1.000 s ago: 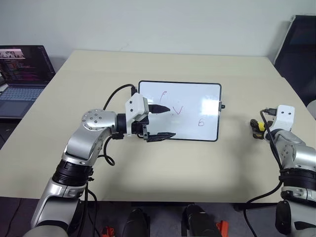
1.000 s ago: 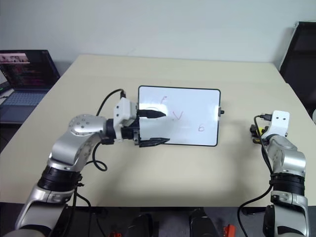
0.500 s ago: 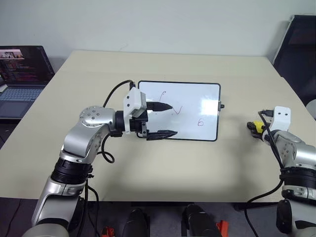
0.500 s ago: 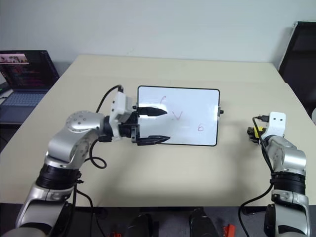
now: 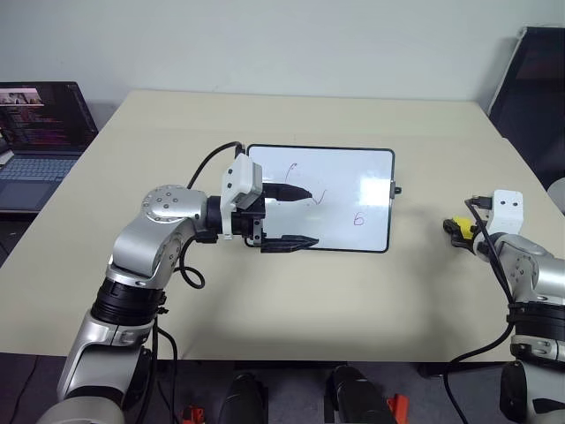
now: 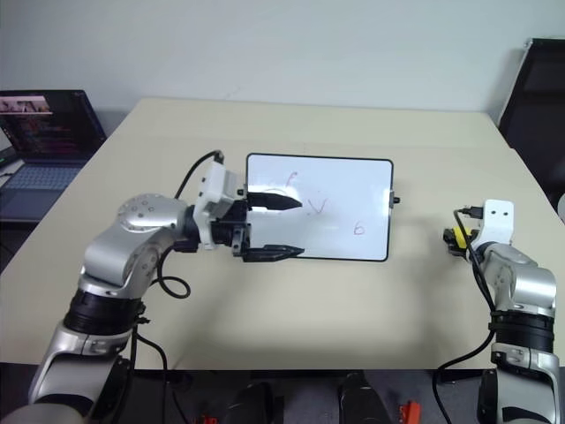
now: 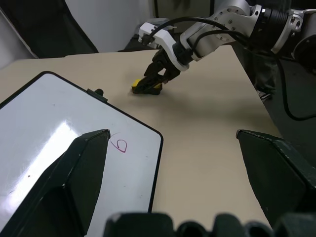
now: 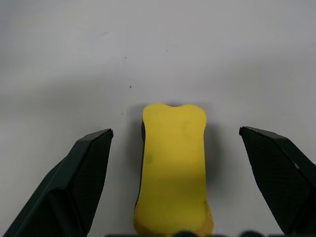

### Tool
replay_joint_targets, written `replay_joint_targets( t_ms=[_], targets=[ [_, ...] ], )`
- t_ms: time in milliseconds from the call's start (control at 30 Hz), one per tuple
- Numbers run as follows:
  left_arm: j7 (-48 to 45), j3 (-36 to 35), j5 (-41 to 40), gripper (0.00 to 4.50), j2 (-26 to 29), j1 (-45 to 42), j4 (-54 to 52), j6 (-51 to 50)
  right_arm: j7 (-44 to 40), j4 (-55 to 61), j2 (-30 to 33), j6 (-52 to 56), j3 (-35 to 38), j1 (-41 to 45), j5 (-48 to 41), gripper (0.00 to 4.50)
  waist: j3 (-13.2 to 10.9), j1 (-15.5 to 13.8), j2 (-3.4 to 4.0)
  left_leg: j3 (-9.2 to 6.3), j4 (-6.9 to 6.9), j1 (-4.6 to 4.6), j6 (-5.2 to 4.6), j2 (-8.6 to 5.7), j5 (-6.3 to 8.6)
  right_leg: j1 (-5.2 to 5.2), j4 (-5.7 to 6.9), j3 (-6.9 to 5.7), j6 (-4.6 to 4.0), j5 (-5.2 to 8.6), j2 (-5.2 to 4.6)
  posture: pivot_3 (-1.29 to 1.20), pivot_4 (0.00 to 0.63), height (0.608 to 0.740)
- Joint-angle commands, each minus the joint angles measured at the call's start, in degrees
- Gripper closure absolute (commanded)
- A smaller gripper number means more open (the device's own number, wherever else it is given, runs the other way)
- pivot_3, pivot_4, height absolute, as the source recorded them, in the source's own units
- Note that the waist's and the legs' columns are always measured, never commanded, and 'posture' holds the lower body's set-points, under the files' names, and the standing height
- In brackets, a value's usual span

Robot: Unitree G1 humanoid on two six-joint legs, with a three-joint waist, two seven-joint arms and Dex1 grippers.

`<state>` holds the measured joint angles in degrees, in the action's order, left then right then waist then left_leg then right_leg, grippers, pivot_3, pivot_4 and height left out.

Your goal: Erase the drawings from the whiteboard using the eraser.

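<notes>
**Eraser between the open right fingers, board unwiped**

At the right edge of the beige table (image 5: pixel 291 119), the yellow eraser (image 8: pixel 173 165) lies flat on the tabletop, directly in line with the right gripper (image 8: pixel 175 187). In the right wrist view the block sits centred in the gap between the two black fingers (image 8: pixel 74 187), which stand wide apart with bare table on either side of it — neither finger touches the eraser. From the head camera the same eraser (image 5: pixel 460 229) peeks out just beside the right wrist, well apart from the whiteboard (image 5: pixel 353 172).

The whiteboard lies flat near the middle of the table, its long sides running across the view, a black knob on its right short side. The drawings (image 5: pixel 358 218) are on it in thin red marker: a curved stroke toward the upper left, a "v" shape near the middle partly behind a fingertip, and a "6"-like mark toward the lower right.

The left gripper (image 5: pixel 296 215) hovers over the left part of the board, pointing across it toward the robot's right, its jaws spread — one finger over the white surface near the "v", the other over the board's near edge. It holds nothing.

A laptop (image 5: pixel 40 141) with a lit screen sits off the table's far left.
</notes>
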<state>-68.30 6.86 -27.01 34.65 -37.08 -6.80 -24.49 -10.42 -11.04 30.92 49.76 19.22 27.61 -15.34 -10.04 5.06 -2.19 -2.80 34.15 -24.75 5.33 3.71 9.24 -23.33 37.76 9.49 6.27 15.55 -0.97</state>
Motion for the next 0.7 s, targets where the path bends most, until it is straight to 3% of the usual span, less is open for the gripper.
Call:
replay_joint_targets(
  t_ms=[33, 333, 433, 700],
  targets=[
    [-0.74, -1.07, -0.83, 0.0, 0.5, -1.14, -1.29, 0.28, -1.71, 3.76, 0.5, -0.1, 0.36, -0.41, -1.04, 0.17, 0.0, 0.0, 0.0, 0.0, 0.0, 0.0, 0.0, 0.0, 0.0, 0.0, 0.0, 0.0, 0.0, 0.0, 0.0, 0.0, 0.15, 0.74],
    [-1.57, -1.49, -0.84, 0.0, 1.13, -0.82, -1.22, 0.39, -9.56, 7.51, 3.86, 0.59, -1.84, -3.22, -2.21, 0.17, 0.0, -0.04, 0.0, -0.03, 0.0, 0.0, 0.0, 0.0, 0.0, 0.01, 0.0, -0.03, 0.0, 0.01, 0.0, 0.0, 0.15, 0.74],
    [-1.57, -1.54, -0.86, 0.0, 1.19, -0.69, -1.24, 0.4, -11.74, 8.23, 4.92, 0.26, -2.31, -3.68, -2.75, 0.86, 0.0, -0.02, 0.0, -0.03, 0.0, 0.0, 0.0, 0.0, 0.0, 0.01, 0.0, -0.04, -0.01, 0.02, 0.0, 0.0, 0.15, 0.74],
    [-1.5, -1.32, -0.61, 0.0, 1.01, -0.59, -1.0, 0.79, -12.53, 6.92, 6.37, -1.84, -3.12, -3.34, -0.29, 3.76, 0.0, -0.04, 0.0, -0.05, 0.01, 0.0, 0.0, 0.0, 0.0, 0.02, 0.0, -0.06, -0.01, 0.02, 0.0, 0.0, 0.15, 0.74]
  ],
)
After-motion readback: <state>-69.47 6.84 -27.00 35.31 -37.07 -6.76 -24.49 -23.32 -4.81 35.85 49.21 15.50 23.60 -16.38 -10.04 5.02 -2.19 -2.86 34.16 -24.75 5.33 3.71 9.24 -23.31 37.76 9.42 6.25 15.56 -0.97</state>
